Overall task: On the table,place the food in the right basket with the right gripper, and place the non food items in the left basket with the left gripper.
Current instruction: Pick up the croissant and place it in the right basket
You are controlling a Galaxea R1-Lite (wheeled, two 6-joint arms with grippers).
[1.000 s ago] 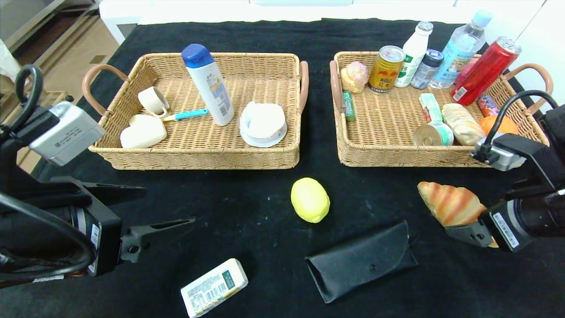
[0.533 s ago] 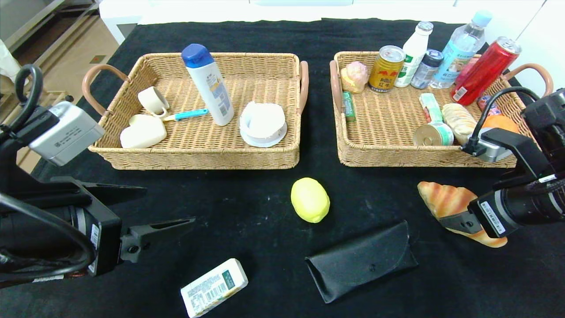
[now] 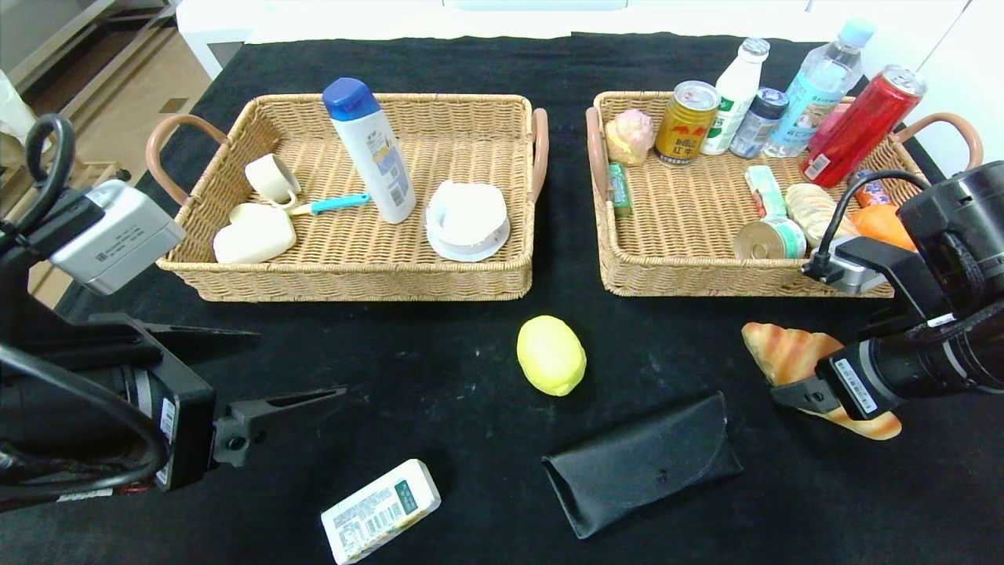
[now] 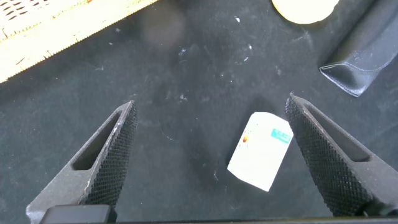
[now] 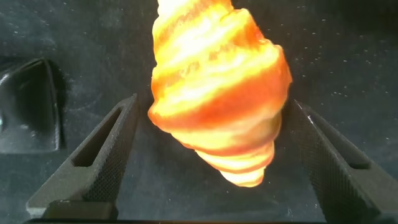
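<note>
Croissant (image 5: 219, 93) between right tool (image 5: 214, 155) fingers

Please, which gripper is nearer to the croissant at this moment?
The right. The right gripper has its open jaws on either side of the croissant, not closed on it. The left gripper hangs open at the table's far left, above the white carton.
</note>
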